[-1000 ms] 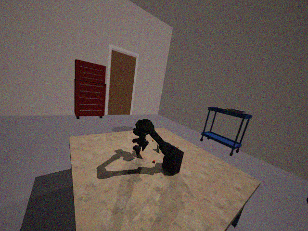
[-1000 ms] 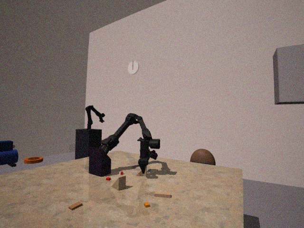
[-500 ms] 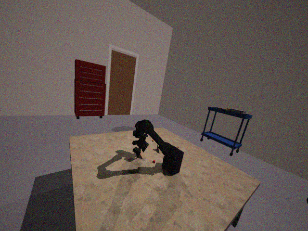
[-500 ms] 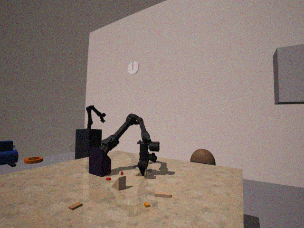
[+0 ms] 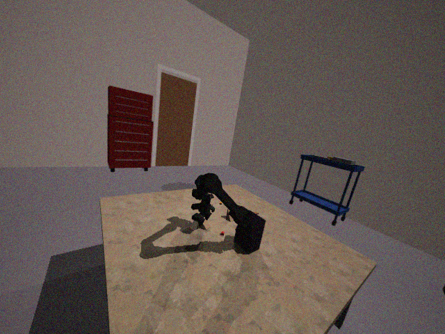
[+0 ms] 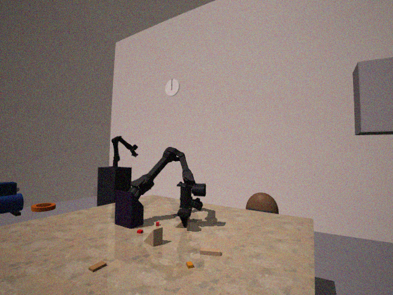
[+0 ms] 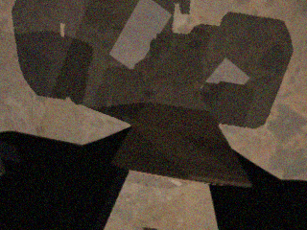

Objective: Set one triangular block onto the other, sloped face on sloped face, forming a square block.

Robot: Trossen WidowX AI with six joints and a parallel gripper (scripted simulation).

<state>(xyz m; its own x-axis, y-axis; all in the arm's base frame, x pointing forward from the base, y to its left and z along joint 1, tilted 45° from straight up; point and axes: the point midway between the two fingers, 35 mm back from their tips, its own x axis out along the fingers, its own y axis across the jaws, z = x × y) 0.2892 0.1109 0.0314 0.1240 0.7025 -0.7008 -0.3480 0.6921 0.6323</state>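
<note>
My gripper [image 5: 200,224] [image 6: 185,223] [image 7: 173,134] points down at table level and is shut on one triangular block. That held block [image 6: 180,224] [image 7: 179,149] looks dark in the wrist view, with a finger on each side; the fingers hide part of it in the top and exterior views. It is at or very near the table top, and whether it touches is hard to tell. The other triangular block [image 5: 228,216] [image 6: 156,237] stands apart on the table, nearer to the exterior view, with an upright face and a slope down to the left in that view.
Two small red pieces [image 6: 157,224] [image 6: 139,231] lie between the arm's base and the standing block. A wooden strip [image 6: 211,252], an orange piece [image 6: 190,264] and another wooden strip [image 6: 97,266] lie towards the exterior camera. The table [image 5: 222,287] [image 6: 269,254] has its edges well away from the blocks.
</note>
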